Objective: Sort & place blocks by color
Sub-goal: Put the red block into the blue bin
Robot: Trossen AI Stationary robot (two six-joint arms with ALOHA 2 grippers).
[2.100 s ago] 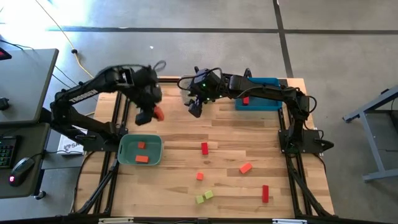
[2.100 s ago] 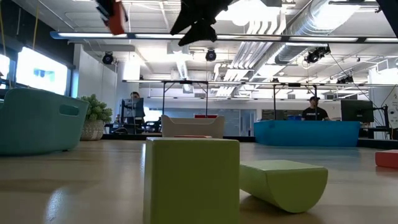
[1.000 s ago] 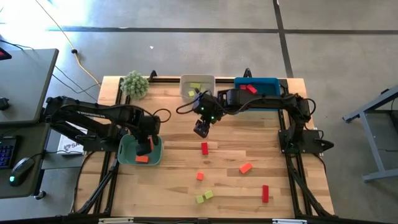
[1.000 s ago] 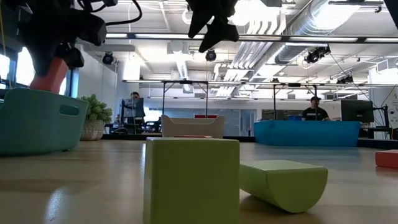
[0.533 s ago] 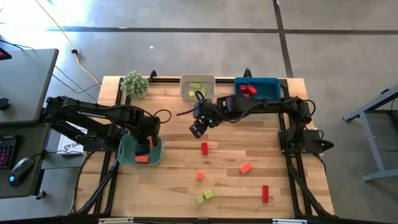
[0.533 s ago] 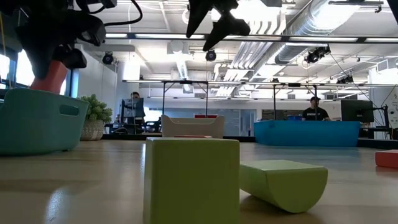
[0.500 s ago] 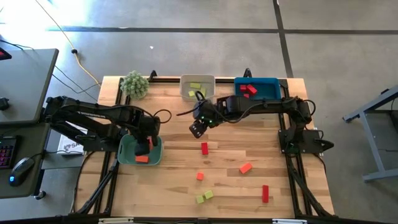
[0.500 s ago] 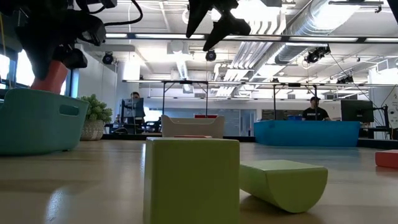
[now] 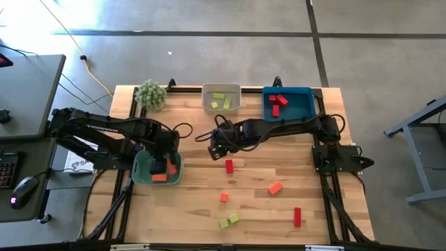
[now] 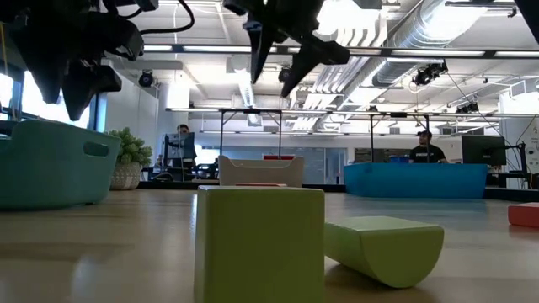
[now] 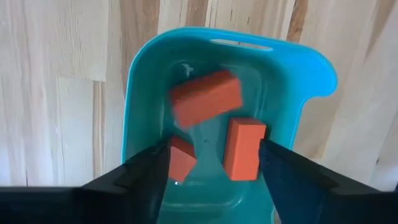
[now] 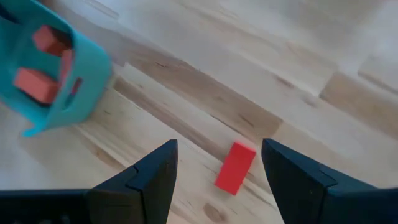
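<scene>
Loose blocks: six on the counter point(image 9: 195, 209). Nearest the front edge sits a pair of yellow-green blocks point(image 9: 228, 220) and a dark red block point(image 9: 297, 217); farther in lie a small orange cube point(image 9: 224, 197), an orange block point(image 9: 275, 188) and a red block point(image 9: 229, 166).
Teal bin point(image 9: 142, 174): near the counter's left side, holding three orange blocks point(image 11: 206, 98); one looks blurred in the left wrist view.
Left gripper point(image 9: 162, 166): over the teal bin, fingers spread, holding nothing.
Right gripper point(image 9: 217, 146): mid-counter above the red block, fingers spread, holding nothing.
White bin point(image 9: 221, 98): at the far edge, holding three yellow-green pieces point(image 9: 221, 100).
Blue bin point(image 9: 302, 102): just beside the white one, holding dark red pieces point(image 9: 278, 101); count unclear.
Plant point(image 9: 151, 93): far left corner.
</scene>
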